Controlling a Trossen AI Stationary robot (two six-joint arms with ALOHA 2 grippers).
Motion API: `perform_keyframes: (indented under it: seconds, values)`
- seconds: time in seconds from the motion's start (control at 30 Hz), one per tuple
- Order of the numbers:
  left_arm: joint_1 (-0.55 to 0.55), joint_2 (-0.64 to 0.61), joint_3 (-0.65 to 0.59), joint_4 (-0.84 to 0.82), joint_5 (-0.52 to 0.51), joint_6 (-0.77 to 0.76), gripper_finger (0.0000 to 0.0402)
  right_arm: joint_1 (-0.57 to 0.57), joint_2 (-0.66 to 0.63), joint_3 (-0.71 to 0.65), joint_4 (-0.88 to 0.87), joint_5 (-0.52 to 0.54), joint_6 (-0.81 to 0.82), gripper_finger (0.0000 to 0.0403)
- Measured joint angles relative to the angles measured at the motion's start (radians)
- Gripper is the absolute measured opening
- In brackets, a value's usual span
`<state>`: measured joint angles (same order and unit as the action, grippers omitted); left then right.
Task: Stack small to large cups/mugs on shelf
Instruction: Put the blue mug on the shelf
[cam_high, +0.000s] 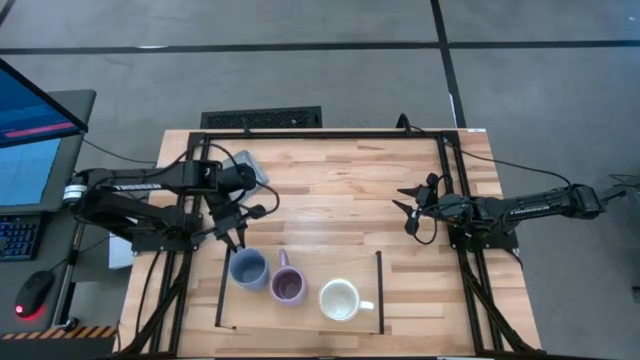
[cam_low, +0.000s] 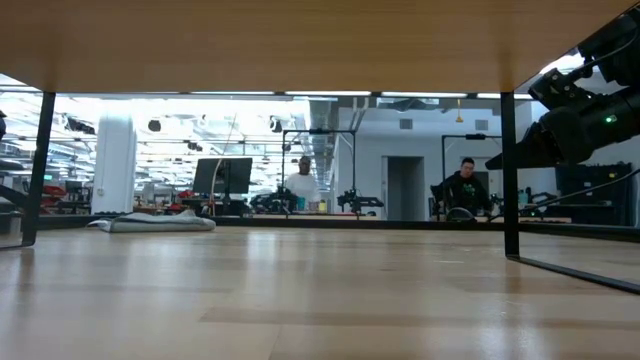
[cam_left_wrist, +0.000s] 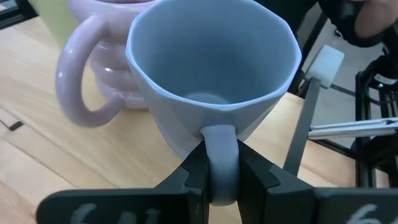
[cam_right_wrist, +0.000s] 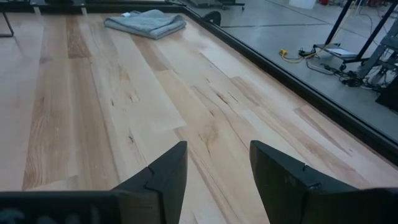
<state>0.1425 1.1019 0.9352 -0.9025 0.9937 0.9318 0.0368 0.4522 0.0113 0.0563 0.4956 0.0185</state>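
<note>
The light-wood shelf (cam_high: 365, 275) lies near the table's near edge. Over its left end is the small blue mug (cam_high: 248, 268), upright, mouth up. The lilac mug (cam_high: 288, 287) stands right of it and the white mug (cam_high: 340, 299) farther right, both on their bases on the board. My left gripper (cam_high: 235, 241) is at the blue mug's far-left side, shut on its handle; the blue mug (cam_left_wrist: 211, 68) and the lilac mug (cam_left_wrist: 93, 68) also show in the left wrist view. My right gripper (cam_high: 409, 211) hovers open and empty over the bare table at the right, and its open fingers show in the right wrist view (cam_right_wrist: 217, 168). My left gripper pinches the blue mug's handle (cam_left_wrist: 221, 158) between its two fingers, one on each flat side of the loop. The fingers slant down from above and from the table's far-left side. The mug is upright; whether its base rests on the shelf board I cannot tell.
A folded grey cloth (cam_high: 250, 166) lies at the table's far left, also seen in the right wrist view (cam_right_wrist: 146, 22). The shelf's black end bars (cam_high: 380, 290) stand at both short ends. Bare tabletop lies between the arms. People show in the room behind (cam_low: 464, 185).
</note>
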Motion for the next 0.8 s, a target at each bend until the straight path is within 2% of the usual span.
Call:
perform_keyframes:
  seconds: [0.43,0.8]
  values:
    - [-0.092,-0.002,-0.006,0.001,-0.042,0.04,0.0032,0.0,0.0,0.0,0.0,0.0,0.001,0.0196]
    - [-0.111,-0.002,-0.006,0.004,-0.088,0.036,0.0034,0.0,0.0,0.0,0.0,0.0,0.016,0.0196]
